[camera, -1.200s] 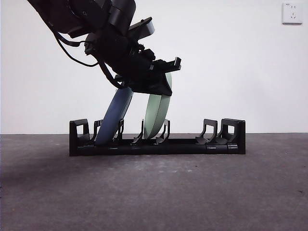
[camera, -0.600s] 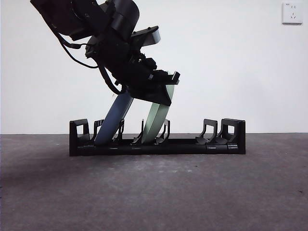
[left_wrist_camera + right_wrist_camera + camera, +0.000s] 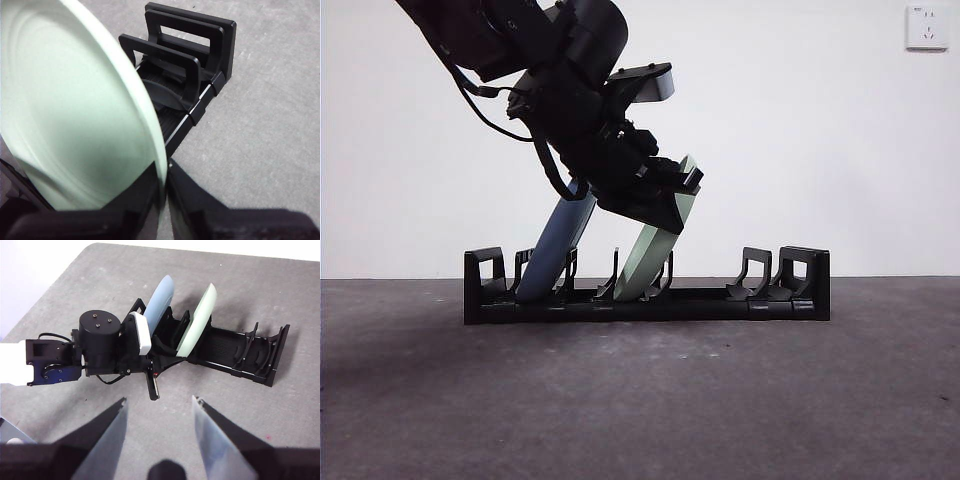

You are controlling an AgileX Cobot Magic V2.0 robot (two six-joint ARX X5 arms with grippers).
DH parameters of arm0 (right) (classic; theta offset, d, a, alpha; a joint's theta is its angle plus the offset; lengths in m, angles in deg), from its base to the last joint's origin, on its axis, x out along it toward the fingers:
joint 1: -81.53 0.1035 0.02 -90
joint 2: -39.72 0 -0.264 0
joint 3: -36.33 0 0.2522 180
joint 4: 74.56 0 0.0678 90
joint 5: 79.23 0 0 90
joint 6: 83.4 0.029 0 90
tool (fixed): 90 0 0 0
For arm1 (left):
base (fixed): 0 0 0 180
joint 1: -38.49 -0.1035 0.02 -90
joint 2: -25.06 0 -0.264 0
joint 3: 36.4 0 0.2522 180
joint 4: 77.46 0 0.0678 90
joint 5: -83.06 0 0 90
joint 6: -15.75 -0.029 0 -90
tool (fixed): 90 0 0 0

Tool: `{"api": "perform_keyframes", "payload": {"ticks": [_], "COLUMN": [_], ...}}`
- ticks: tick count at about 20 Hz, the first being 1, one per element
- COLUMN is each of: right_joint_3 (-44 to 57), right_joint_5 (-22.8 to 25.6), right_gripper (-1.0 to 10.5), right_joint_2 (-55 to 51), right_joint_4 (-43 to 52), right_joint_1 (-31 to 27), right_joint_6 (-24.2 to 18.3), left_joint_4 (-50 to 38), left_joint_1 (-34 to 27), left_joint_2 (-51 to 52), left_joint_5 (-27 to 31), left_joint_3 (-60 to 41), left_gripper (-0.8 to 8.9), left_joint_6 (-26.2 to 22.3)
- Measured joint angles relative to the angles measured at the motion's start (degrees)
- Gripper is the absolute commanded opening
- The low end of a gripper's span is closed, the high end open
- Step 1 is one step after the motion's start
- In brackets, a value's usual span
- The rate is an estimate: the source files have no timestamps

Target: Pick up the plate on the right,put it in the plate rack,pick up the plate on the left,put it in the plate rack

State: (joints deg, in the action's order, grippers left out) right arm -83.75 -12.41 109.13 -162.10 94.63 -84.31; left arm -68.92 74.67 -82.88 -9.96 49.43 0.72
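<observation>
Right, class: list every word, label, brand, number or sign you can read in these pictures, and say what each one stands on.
None can be read.
The plate rack, the blue plate, the green plate and the wall socket show no legible text.

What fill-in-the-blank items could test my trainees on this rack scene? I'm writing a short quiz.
1. The left gripper is shut on the ____ plate.
2. The blue plate stands in the ____.
3. The right gripper, held above the table, has its jaws ____.

Missing words: green; plate rack; open
</observation>
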Motion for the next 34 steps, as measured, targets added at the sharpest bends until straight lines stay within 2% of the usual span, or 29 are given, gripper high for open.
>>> {"api": "perform_keyframes", "payload": {"ticks": [3,5,6,13,17,20,24,28,31,34], "right_joint_3": [0.0,0.0,0.0,0.0,0.0,0.0,0.0,0.0,0.1,1.0], "right_joint_5": [0.0,0.0,0.0,0.0,0.0,0.0,-0.7,-1.4,-2.3,-2.4], "right_gripper": [2.2,2.2,2.2,2.2,2.2,2.2,2.2,2.2,2.2,2.2], "right_joint_2": [0.0,0.0,0.0,0.0,0.0,0.0,0.0,0.1,0.1,0.1], "right_joint_4": [0.0,-0.3,-0.5,-1.1,-1.2,-2.4,-3.8,-3.8,-3.8,-3.8], "right_joint_1": [0.0,0.0,0.0,0.0,0.0,0.0,0.0,0.0,0.0,0.0], "right_joint_6": [0.0,0.0,0.0,-0.2,-0.3,-0.7,-2.1,-2.2,-2.3,-2.4], "left_joint_4": [0.5,1.3,2.1,13.1,21.7,31.7,46.2,58.0,63.7,65.3], "left_joint_1": [0.0,0.2,0.3,0.7,0.7,0.7,0.8,0.9,0.9,0.9], "left_joint_2": [0.0,-0.1,-0.1,3.7,12.3,20.2,33.0,43.0,48.9,52.9], "left_joint_5": [-0.2,-0.2,-0.2,-0.2,-0.2,-0.3,-5.2,-6.2,-6.2,-6.2], "left_joint_3": [0.4,0.9,1.1,5.0,5.5,5.5,5.5,5.5,5.5,5.5], "left_gripper": [0.23,1.71,2.03,2.03,2.03,2.02,1.88,1.88,1.88,1.88], "left_joint_6": [0.0,0.9,1.6,2.5,2.7,3.5,6.1,9.0,10.3,11.0]}}
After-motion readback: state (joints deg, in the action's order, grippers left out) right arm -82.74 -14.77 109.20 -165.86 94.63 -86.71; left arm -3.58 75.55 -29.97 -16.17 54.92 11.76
